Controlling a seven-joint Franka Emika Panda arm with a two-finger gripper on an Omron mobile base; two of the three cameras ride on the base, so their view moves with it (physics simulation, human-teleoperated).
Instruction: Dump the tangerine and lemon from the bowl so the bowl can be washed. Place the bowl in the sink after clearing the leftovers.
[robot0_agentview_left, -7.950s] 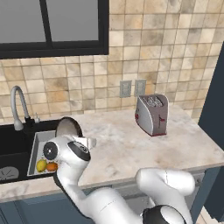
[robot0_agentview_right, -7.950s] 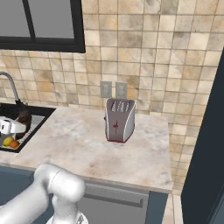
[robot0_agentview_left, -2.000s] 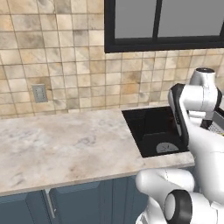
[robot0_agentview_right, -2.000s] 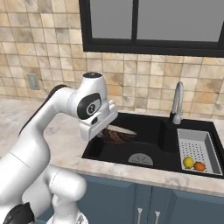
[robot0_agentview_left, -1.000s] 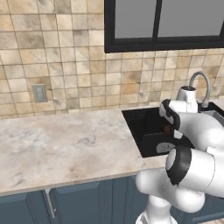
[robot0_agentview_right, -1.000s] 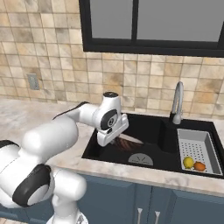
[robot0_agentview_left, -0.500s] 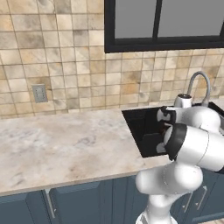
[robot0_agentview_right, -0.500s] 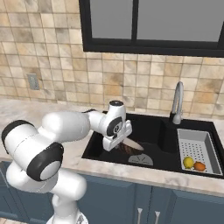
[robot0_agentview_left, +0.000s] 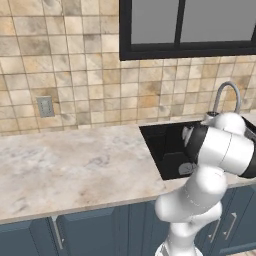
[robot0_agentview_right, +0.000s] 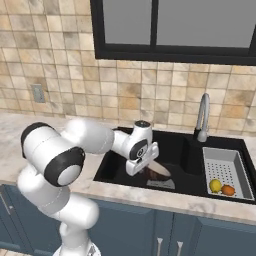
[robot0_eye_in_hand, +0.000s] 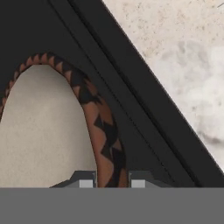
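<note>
Surface (robot0_agentview_right: 15, 122): marbled stone, left of the sink (robot0_agentview_right: 172, 145). End effector (robot0_agentview_right: 141, 165): low inside the black basin, closed on the patterned rim of the bowl (robot0_agentview_right: 158, 172), which sits tilted. White tray (robot0_agentview_right: 224, 167), far right: lemon (robot0_agentview_right: 215, 185) beside tangerine (robot0_agentview_right: 228, 190).
</note>
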